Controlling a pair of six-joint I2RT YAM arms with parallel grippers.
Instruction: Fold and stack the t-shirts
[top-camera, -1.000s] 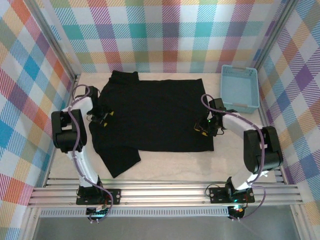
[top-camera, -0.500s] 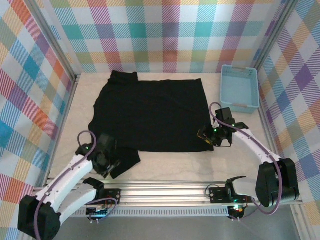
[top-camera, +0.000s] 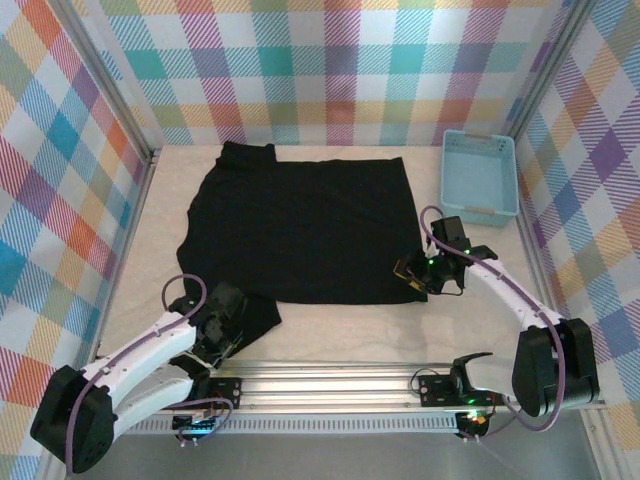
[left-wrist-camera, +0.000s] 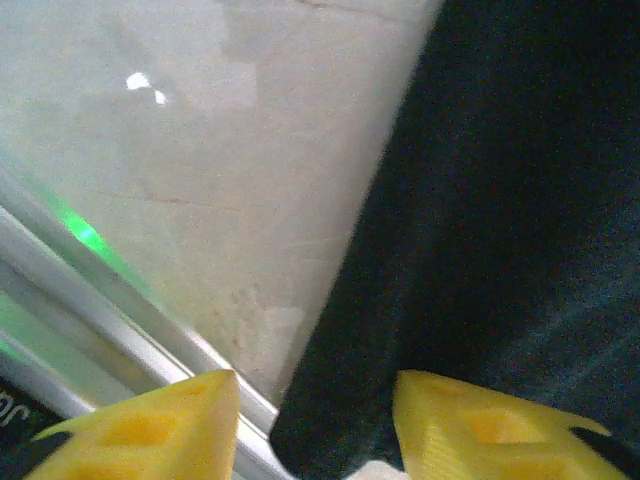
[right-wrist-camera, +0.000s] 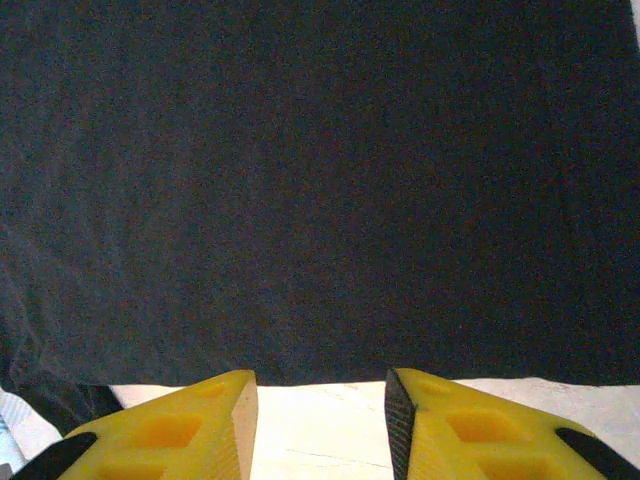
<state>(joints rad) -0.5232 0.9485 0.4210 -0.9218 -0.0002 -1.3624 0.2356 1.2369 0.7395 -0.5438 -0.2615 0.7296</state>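
**Black t-shirt (top-camera: 300, 225) spread flat on the table (top-camera: 340, 325)**

Nearest me, by the rail, my left gripper (left-wrist-camera: 315, 400) has its fingers apart around the sleeve (left-wrist-camera: 460, 250) tip. My right gripper (right-wrist-camera: 320, 390) is also parted, with bare table between its fingers and the hem just ahead. The light-blue basket (top-camera: 481, 212) stands at far right.

The left arm crouches low, elbow swung out to the near left, and the left gripper (top-camera: 226, 334) (left-wrist-camera: 315, 425) is angled down with its yellow jaws parted. The right arm stretches forward and bends inward. The right gripper (top-camera: 408, 276) (right-wrist-camera: 320, 420) points left, its jaws also apart.
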